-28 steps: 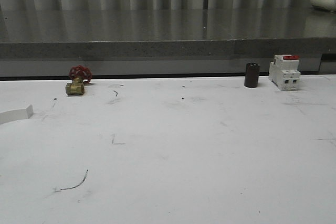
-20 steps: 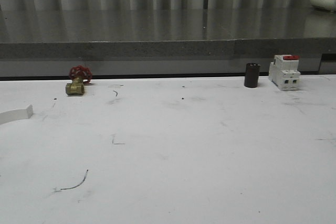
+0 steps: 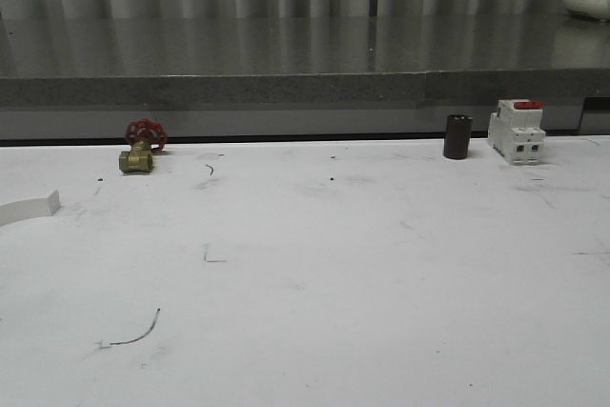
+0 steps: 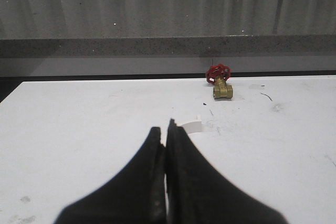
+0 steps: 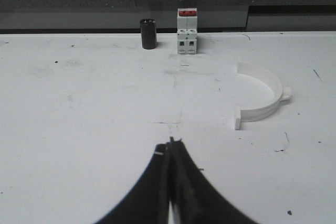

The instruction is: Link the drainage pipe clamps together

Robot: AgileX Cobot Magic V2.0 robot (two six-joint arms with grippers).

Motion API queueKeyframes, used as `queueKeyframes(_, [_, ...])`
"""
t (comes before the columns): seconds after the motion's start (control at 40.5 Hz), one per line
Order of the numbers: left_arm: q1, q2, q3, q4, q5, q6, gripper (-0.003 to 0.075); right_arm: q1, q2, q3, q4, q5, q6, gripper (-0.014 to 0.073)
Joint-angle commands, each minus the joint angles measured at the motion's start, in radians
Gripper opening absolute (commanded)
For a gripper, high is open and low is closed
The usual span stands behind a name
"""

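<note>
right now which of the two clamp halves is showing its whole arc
The clamp half in the right wrist view, right of the breaker. The other half is cut off at the front view's left edge.

White clamp half (image 3: 29, 208) cut by front view's left edge.

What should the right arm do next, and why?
Probably open the right gripper and move it toward the clamp half. Its fingers are pressed shut on nothing, and that clamp half lies free on the table, apart from the breaker. The other half lies just ahead of the left gripper, also shut and empty.
</note>
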Motion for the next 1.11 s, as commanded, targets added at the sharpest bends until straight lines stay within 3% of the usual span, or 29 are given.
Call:
queueKeyframes(0.0, [0.001, -0.020, -0.001, -0.010, -0.084, -0.001, -0.0020, -0.006, -0.018, -0.003, -0.002, -0.087, -0.004, -0.0116])
queueKeyframes(0.345, [0.001, -0.020, -0.001, -0.010, -0.103, -0.001, -0.0020, -0.006, -0.018, -0.004, -0.002, -0.095, -0.004, -0.0116])
queueKeyframes(0.419, [0.001, -0.020, -0.001, -0.010, -0.172, -0.001, -0.0020, -0.006, -0.018, -0.006, -0.001, -0.124, -0.004, -0.0116])
queueKeyframes(0.518, [0.001, -0.020, -0.006, -0.010, -0.371, -0.001, -0.0020, -0.006, -0.018, -0.045, -0.001, -0.149, -0.004, -0.0116])
queueKeyframes(0.592, [0.001, -0.020, -0.038, -0.008, -0.413, -0.001, -0.0020, -0.006, -0.018, -0.103, -0.001, -0.144, -0.004, -0.0114])
queueKeyframes(0.74, [0.001, 0.012, -0.205, 0.026, -0.233, -0.001, -0.0020, -0.006, 0.005, -0.262, -0.001, -0.068, -0.004, -0.0114])
queueKeyframes(0.888, [0.001, 0.163, -0.381, 0.103, -0.035, -0.001, -0.0020, -0.006, 0.150, -0.444, -0.001, 0.046, -0.004, -0.0114])
queueKeyframes(1.085, [0.001, 0.411, -0.479, 0.108, -0.010, -0.001, -0.0020, -0.006, 0.370, -0.553, -0.002, 0.044, -0.004, -0.0114])
